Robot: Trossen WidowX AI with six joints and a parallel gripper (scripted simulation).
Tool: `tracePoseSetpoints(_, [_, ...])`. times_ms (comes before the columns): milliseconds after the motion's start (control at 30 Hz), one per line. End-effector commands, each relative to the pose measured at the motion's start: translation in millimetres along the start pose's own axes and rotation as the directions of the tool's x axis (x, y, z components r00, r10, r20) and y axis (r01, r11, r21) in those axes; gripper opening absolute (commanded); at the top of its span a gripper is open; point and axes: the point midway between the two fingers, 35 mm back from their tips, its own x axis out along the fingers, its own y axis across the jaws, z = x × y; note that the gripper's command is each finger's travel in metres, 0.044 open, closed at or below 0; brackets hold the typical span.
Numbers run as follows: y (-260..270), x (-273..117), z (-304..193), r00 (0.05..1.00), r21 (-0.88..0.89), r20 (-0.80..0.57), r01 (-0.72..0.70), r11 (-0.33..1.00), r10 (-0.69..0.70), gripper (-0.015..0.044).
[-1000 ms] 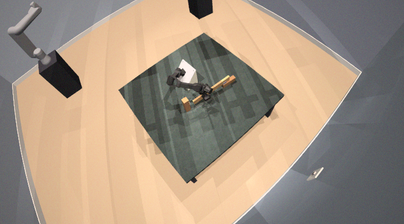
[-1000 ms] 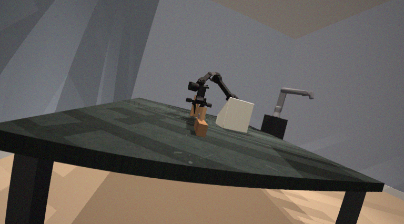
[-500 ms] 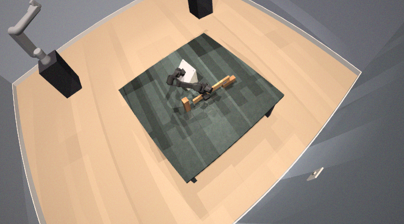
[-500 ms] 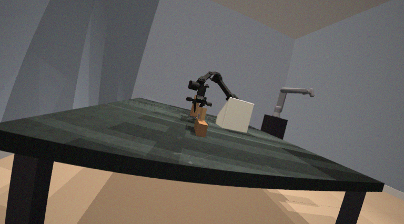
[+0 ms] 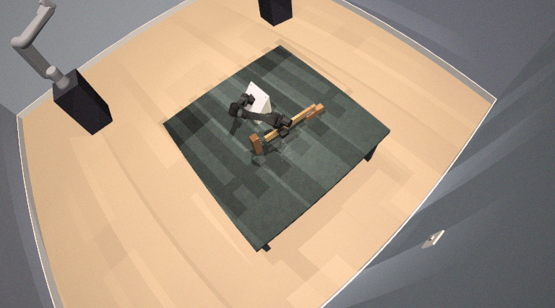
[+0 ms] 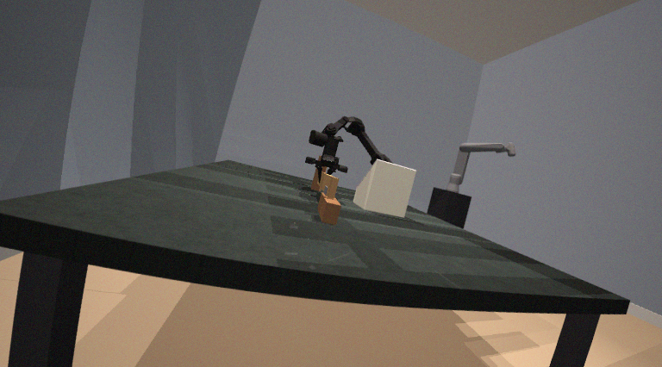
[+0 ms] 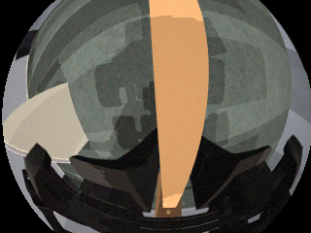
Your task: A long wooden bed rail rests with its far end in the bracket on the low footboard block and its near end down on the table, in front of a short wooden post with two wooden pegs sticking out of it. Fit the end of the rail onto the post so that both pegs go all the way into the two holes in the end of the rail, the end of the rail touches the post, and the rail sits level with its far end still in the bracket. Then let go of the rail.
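Note:
The long wooden rail runs under my gripper, which is shut on it between its two fingers. The rail's far end is at the low footboard block; the grey bracket there is partly hidden. The near end faces the short wooden post, with a small gap between them in the top view. Small pegs show faintly in that gap. The holes are hidden, and I cannot tell exactly how high or level the near end is.
A white block with a sloped face stands beside the rail, near my arm's base. The dark green table carries everything. A grey arm on a black pedestal stands away from the table.

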Motion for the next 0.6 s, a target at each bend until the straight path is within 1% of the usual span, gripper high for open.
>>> tracePoseSetpoints(0, [-1.2,-5.1,2.6,1.000,0.001,0.012,0.003,1.000,-0.003,0.0000])
tracePoseSetpoints(567, [-1.1,-13.6,2.6,1.000,0.001,0.013,0.003,1.000,-0.003,0.0000])
